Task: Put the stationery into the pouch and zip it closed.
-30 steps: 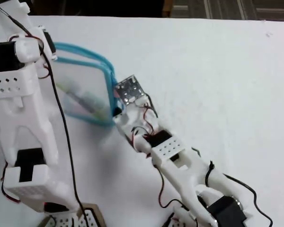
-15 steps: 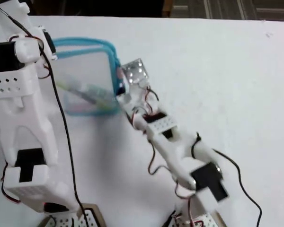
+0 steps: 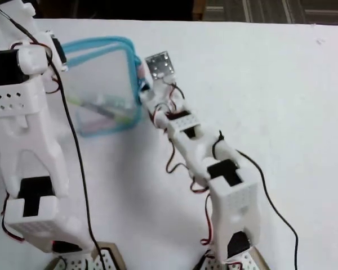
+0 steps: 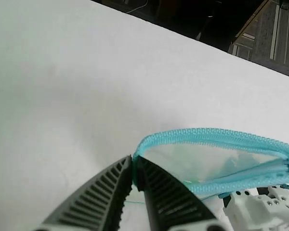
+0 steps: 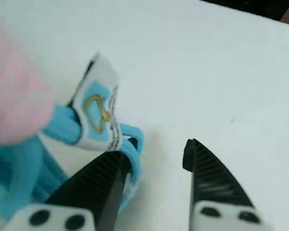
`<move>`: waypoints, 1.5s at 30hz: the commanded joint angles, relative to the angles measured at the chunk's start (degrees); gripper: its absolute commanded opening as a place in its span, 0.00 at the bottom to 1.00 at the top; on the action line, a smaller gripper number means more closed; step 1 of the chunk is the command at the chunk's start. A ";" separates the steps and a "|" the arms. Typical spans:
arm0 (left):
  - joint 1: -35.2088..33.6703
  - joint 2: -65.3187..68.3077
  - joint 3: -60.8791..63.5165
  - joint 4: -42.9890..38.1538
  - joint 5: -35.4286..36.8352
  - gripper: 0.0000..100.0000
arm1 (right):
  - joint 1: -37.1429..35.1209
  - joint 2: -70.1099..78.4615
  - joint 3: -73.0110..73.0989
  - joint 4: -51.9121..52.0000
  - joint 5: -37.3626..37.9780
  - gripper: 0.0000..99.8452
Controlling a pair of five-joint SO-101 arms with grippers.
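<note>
My left tool (image 4: 134,162) is clamped on one zipper-edge corner of the pouch (image 4: 216,144), which sits on the white surface (image 4: 62,72). My right tool (image 5: 159,149) gapes wide beside its other end. The stationery (image 3: 104,109) inside is only a blur.

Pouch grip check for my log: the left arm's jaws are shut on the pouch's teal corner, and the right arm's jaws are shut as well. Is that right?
Not quite. The left gripper has its jaws shut on the pouch corner, but the right gripper is open: the right wrist view shows its jaws apart.
</note>
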 commanded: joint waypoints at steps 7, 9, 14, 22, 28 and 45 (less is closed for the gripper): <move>0.31 0.31 1.76 0.18 0.00 0.02 | 7.08 0.57 -11.52 -0.66 0.53 0.17; 0.31 0.31 1.76 0.18 0.00 0.02 | 8.31 0.48 -12.84 -0.57 0.53 0.17; 0.31 0.31 1.76 0.18 -0.09 0.02 | 9.89 -5.23 -11.34 -0.48 0.53 0.05; 0.31 0.31 1.58 0.18 0.00 0.02 | 12.18 -24.66 -5.45 -0.57 0.53 0.02; 0.31 0.31 1.67 0.18 0.00 0.02 | 13.93 -40.40 0.09 -0.57 0.53 0.02; 0.31 0.31 1.67 0.18 0.00 0.02 | 13.58 -73.01 21.19 2.77 5.89 0.02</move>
